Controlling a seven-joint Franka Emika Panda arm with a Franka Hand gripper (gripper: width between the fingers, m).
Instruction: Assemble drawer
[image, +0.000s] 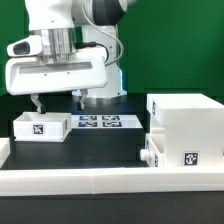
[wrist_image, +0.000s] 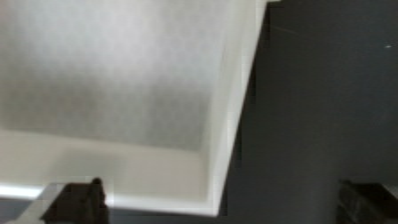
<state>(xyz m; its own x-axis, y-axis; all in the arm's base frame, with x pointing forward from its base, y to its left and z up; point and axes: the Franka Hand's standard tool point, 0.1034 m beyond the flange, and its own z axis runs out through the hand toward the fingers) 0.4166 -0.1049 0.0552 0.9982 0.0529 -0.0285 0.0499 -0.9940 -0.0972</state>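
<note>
A small white drawer tray (image: 40, 127) with a black-and-white tag lies on the dark table at the exterior view's left. My gripper (image: 58, 102) hangs just above it, open and empty, with its fingers spread narrower than the tray. In the wrist view the tray (wrist_image: 125, 100) is a blurred white surface close under the gripper (wrist_image: 222, 205). One finger is over the tray and the other over the dark table. The tall white housing (image: 185, 120) stands at the exterior view's right. A second tray (image: 178, 156) with a tag and a knob (image: 147, 153) sits at its base.
The marker board (image: 100, 122) lies flat between the small tray and the housing. A long low white rail (image: 100, 180) runs along the front of the table. The arm's body rises behind the tray.
</note>
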